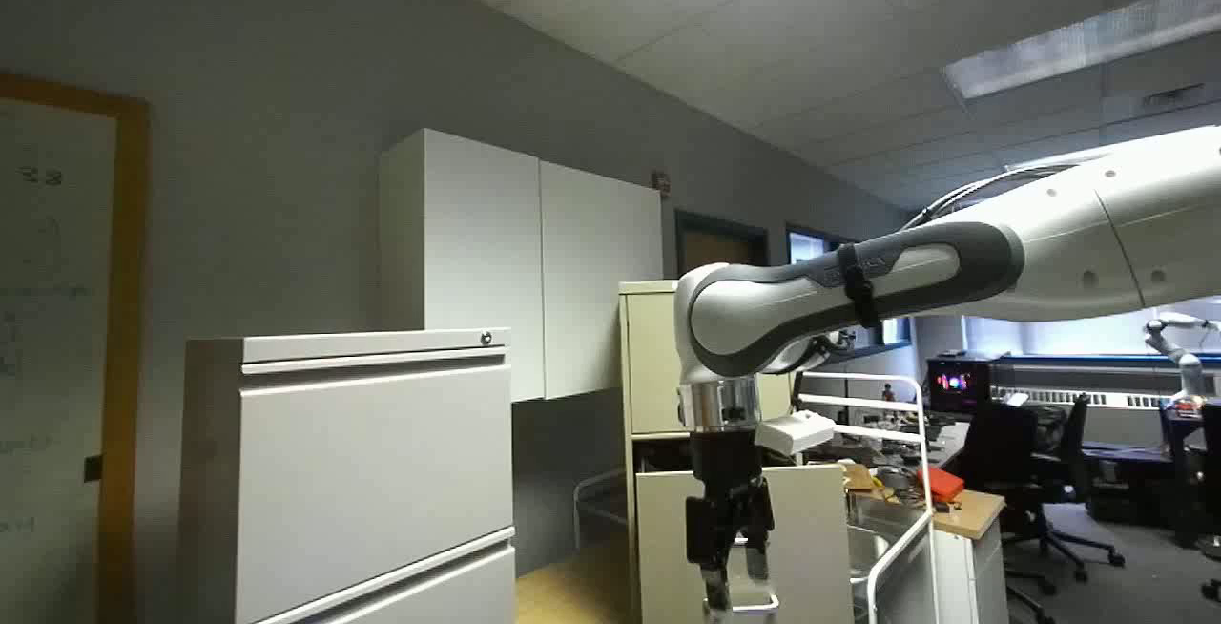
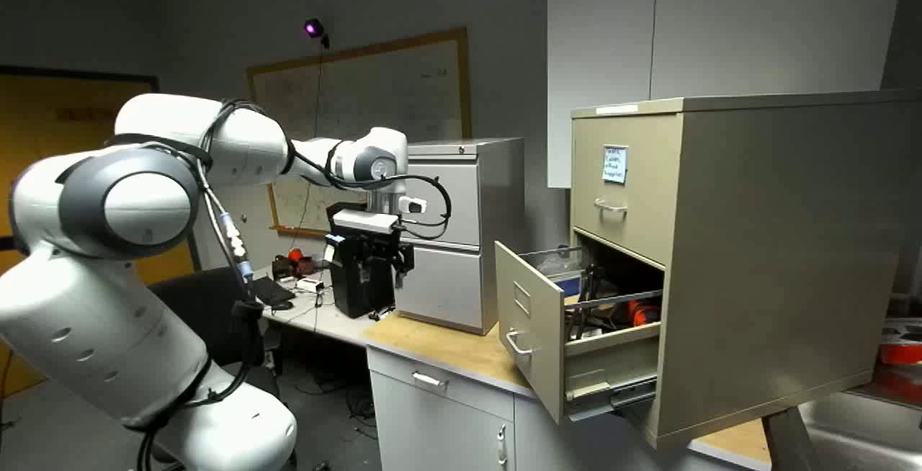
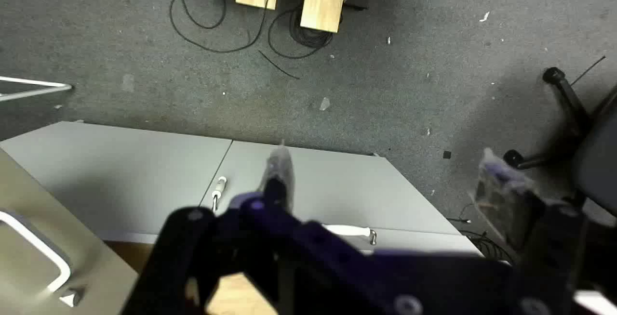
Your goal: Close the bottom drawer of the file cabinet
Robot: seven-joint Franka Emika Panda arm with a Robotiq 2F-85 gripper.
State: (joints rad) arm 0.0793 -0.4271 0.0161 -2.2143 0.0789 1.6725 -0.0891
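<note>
The beige file cabinet (image 2: 778, 262) stands on the counter; part of it also shows in an exterior view (image 1: 653, 357). Its top drawer (image 2: 627, 190) is shut. Its bottom drawer (image 2: 529, 330) is pulled far out, with tools and other items inside. The drawer front has a white handle and also shows behind the gripper (image 1: 811, 529) and at the lower left of the wrist view (image 3: 72, 262). My gripper (image 2: 382, 278) points down, apart from the drawer front and out in front of it. Its fingers are wide apart with nothing between them, as in the wrist view (image 3: 385, 158).
A pale grey lateral cabinet (image 2: 439, 284) stands beside the drawer on the wooden counter (image 2: 432, 341). Grey base cupboards (image 3: 308, 190) with handles lie below. White wall cupboards (image 1: 482, 261) hang behind. A white metal frame (image 1: 920, 471) and a sink (image 2: 864, 428) are near the cabinet.
</note>
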